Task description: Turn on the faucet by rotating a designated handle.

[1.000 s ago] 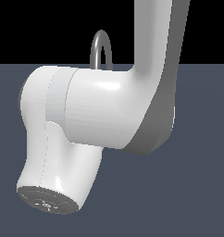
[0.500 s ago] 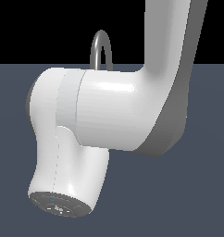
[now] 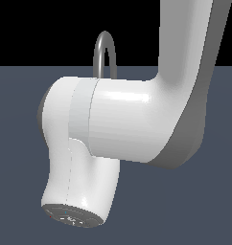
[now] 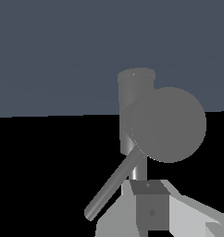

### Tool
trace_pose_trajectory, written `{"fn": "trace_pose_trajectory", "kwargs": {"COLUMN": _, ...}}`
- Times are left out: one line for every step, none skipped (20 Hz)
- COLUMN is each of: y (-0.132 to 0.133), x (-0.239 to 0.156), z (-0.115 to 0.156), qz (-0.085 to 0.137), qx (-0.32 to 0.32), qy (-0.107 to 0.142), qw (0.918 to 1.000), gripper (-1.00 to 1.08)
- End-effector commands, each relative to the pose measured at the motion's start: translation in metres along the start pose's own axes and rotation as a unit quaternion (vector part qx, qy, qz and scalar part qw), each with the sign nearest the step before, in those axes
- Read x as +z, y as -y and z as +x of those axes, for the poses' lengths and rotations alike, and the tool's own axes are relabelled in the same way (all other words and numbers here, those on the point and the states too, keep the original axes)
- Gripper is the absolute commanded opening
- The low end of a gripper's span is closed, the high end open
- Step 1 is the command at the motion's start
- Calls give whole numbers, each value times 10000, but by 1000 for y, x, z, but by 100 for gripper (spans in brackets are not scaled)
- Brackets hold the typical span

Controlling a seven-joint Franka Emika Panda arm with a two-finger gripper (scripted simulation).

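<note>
In the exterior view my white arm hides nearly everything; only the top of the faucet (image 3: 105,51), a thin grey arch, rises behind it, and neither the handle nor the fingers show. In the wrist view the faucet's thick cylindrical base (image 4: 134,90) fills the centre, with a large round grey part (image 4: 171,125) in front of it. A thin grey rod, which I take for the handle (image 4: 109,190), slants away from that part. My gripper (image 4: 150,206) lies just beside the rod's root. Its fingertips appear as one dark block with no gap, shut on nothing.
The flat grey-blue floor (image 3: 22,191) stretches around the faucet with a black background beyond it. My bulky arm link (image 3: 137,119) and its round end cap (image 3: 72,220) stand between the exterior camera and the faucet.
In the exterior view the arm has shifted a little to the right and downward and looks slightly larger. The faucet's arch stands where it was.
</note>
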State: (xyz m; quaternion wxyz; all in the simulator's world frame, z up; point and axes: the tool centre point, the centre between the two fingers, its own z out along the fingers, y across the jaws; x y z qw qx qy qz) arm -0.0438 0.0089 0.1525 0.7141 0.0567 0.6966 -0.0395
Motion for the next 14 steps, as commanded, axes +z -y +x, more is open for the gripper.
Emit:
{"fn": "trace_pose_trajectory", "kwargs": {"y": 11, "x": -1, "z": 14, "qz": 18, "qx": -41, "qy": -89, "qw": 10000, "gripper": -100}}
{"fn": "trace_pose_trajectory", "kwargs": {"y": 14, "x": -1, "z": 17, "qz": 24, "qx": -48, "qy": -91, "qw": 9999, "gripper": -100}}
{"fn": "trace_pose_trajectory", "kwargs": {"y": 17, "x": -1, "z": 20, "qz": 29, "qx": -55, "qy": -93, "qw": 9999, "gripper": -100}}
{"fn": "trace_pose_trajectory", "kwargs": {"y": 20, "x": -1, "z": 23, "qz": 35, "qx": -62, "qy": -95, "qw": 9999, "gripper": -100}}
{"fn": "trace_pose_trajectory", "kwargs": {"y": 24, "x": -1, "z": 25, "qz": 40, "qx": -69, "qy": -97, "qw": 9999, "gripper": -100}}
{"fn": "trace_pose_trajectory", "kwargs": {"y": 27, "x": -1, "z": 28, "qz": 46, "qx": -76, "qy": -99, "qw": 9999, "gripper": -100}}
{"fn": "trace_pose_trajectory", "kwargs": {"y": 30, "x": -1, "z": 31, "qz": 51, "qx": -83, "qy": -101, "qw": 9999, "gripper": -100}}
{"fn": "trace_pose_trajectory", "kwargs": {"y": 33, "x": -1, "z": 34, "qz": 57, "qx": -90, "qy": -103, "qw": 9999, "gripper": -100}}
{"fn": "trace_pose_trajectory", "kwargs": {"y": 36, "x": -1, "z": 37, "qz": 63, "qx": -98, "qy": -105, "qw": 9999, "gripper": -100}}
{"fn": "trace_pose_trajectory", "kwargs": {"y": 39, "x": -1, "z": 39, "qz": 68, "qx": -105, "qy": -107, "qw": 9999, "gripper": -100}}
{"fn": "trace_pose_trajectory", "kwargs": {"y": 42, "x": -1, "z": 42, "qz": 74, "qx": -112, "qy": -109, "qw": 9999, "gripper": -100}}
{"fn": "trace_pose_trajectory", "kwargs": {"y": 45, "x": 0, "z": 45, "qz": 80, "qx": -119, "qy": -111, "qw": 9998, "gripper": -100}}
{"fn": "trace_pose_trajectory", "kwargs": {"y": 48, "x": 0, "z": 48, "qz": 86, "qx": -126, "qy": -113, "qw": 9998, "gripper": -100}}
{"fn": "trace_pose_trajectory", "kwargs": {"y": 48, "x": 0, "z": 48, "qz": 86, "qx": -126, "qy": -113, "qw": 9998, "gripper": -100}}
